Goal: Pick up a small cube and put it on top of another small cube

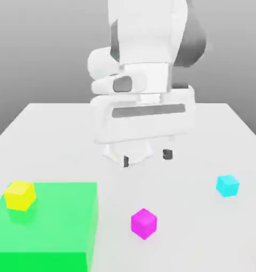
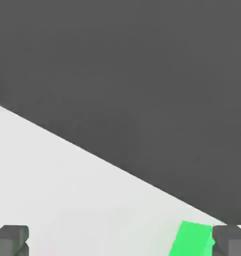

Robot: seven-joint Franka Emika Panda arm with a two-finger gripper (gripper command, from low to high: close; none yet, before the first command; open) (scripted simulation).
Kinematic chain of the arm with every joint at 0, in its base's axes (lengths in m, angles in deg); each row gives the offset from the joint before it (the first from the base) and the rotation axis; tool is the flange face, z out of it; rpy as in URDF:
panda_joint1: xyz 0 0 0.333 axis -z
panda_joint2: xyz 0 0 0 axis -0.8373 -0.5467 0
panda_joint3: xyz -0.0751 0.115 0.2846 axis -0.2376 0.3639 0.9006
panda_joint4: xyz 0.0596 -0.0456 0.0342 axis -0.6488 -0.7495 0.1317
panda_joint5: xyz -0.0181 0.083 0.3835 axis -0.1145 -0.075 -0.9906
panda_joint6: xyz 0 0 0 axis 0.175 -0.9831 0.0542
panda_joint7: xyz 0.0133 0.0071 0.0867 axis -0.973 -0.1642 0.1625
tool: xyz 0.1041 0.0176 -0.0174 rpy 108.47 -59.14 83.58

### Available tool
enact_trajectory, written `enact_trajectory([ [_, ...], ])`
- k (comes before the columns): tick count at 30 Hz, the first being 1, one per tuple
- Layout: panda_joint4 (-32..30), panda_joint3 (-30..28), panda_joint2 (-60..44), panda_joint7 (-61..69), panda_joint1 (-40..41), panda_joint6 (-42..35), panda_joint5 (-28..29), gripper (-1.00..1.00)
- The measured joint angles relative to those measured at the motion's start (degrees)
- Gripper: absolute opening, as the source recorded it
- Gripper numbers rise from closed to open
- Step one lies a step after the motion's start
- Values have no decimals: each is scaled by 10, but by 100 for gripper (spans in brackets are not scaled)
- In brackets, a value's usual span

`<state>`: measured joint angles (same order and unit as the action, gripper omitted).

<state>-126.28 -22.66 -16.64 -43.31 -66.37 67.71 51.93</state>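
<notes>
Gripper (image 1: 146,158) open, empty, above the table (image 1: 175,212). Magenta cube (image 1: 144,223) on the table, at six o'clock from the fingers in the exterior view; yellow cube (image 1: 20,195) at eight, on the green block (image 1: 50,218).

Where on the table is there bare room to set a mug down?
In the exterior view, the table looks bare between the magenta cube and cyan cube. Most crowded: the green block, with the yellow cube on it.
</notes>
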Motion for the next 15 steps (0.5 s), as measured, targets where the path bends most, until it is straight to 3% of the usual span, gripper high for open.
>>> enact_trajectory([
  [5, -60, 6, -104, 95, -11, 67, -16, 0],
  [12, -48, 36, -250, 133, 11, 182, -46, 0],
  [13, -45, 40, -264, 134, 15, 193, -46, -100],
  [15, -45, 40, -264, 134, 15, 193, -46, -100],
])
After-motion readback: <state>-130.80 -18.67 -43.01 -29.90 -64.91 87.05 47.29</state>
